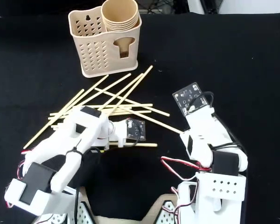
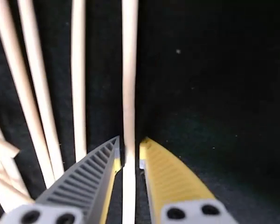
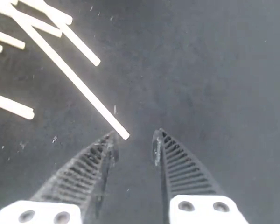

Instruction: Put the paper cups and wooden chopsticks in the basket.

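1. High view: the stack of paper cups [image 1: 120, 16] already stands in the right compartment of the basket [image 1: 95, 53], at the far side of the bench [image 1: 242, 56]. I judge that half of the task done. The chopsticks [image 1: 119, 95] lie scattered on the bench just near of the basket. I see none inside it, so all of them are left. My left arm [image 1: 77, 135] lies over the near edge of the pile, and my right arm [image 1: 207, 133] is to its right.
2. Left wrist view: my left pincer [image 2: 129, 150] is pressed onto one chopstick [image 2: 129, 84], with others lying just beside it. I judge this pick barely begun.
3. Right wrist view: my right pincer [image 3: 134, 135] is spread and holds nothing. The end of a long stick [image 3: 74, 84] sits just at one fingertip.
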`<state>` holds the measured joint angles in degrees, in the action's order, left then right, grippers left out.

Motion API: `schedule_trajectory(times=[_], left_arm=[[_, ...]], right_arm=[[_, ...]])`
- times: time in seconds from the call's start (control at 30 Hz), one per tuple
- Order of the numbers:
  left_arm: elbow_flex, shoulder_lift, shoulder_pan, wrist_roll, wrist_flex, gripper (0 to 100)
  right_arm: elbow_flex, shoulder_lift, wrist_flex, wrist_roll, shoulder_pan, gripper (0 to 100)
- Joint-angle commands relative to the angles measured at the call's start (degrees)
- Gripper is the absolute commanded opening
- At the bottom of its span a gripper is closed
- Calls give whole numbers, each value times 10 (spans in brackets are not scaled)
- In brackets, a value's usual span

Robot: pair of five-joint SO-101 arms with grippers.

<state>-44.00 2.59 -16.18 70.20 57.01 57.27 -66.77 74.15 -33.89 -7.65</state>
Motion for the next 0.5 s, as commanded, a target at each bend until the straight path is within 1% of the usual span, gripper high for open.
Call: schedule_trajectory(times=[0.0,0.13,0.27,0.37,0.47], left_arm=[[45,-1,-2,4,26,39],[80,0,-2,-1,81,39],[108,0,-2,-40,117,39],[104,12,-3,-43,127,39],[68,57,-3,-43,115,39]], right_arm=[[8,-8,-4,-1,4,141],[14,-8,-11,1,4,141],[10,-8,-10,1,4,141],[12,-8,-10,1,4,141],[15,-8,-8,1,4,141]])
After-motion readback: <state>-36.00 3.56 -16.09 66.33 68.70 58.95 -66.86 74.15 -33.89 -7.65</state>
